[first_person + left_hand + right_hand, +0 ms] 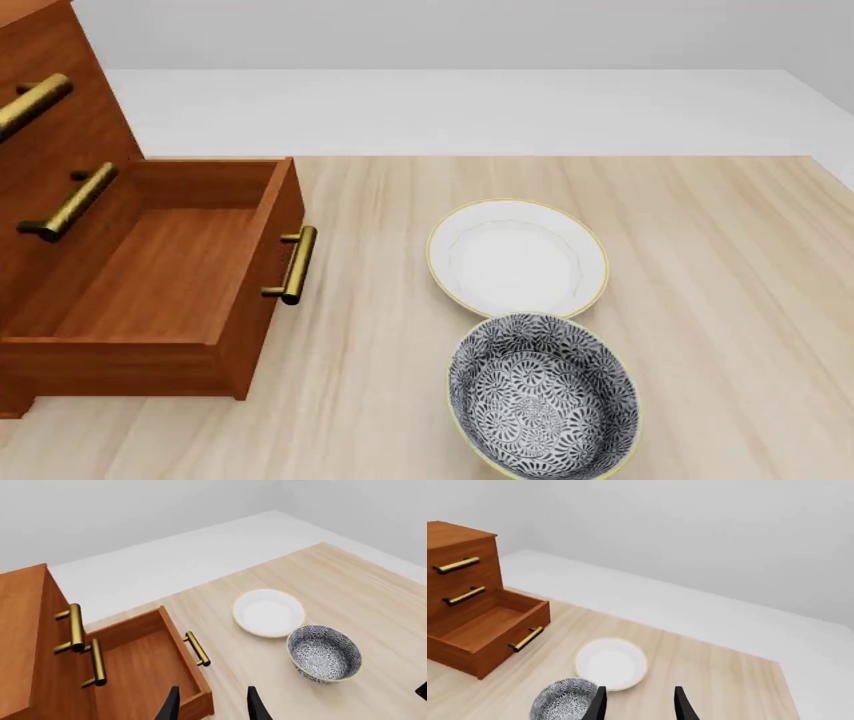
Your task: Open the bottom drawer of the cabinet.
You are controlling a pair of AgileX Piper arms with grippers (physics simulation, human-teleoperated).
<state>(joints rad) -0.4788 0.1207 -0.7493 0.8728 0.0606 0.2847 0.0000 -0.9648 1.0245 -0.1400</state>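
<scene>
Left pincer [213, 705] spread, empty; right pincer [640, 704] spread; bottom drawer [160, 285] pulled out from cabinet [60, 130].

The bottom drawer [490, 630] stands pulled out of the cabinet [460, 555].

Setting: bare simulated tabletop scene, no identifiable room type. Light wooden table [721, 260], plain white floor [467, 110], blank grey walls [694, 530]. Furnishings: wooden cabinet [460, 540], a plate, a bowl.
</scene>
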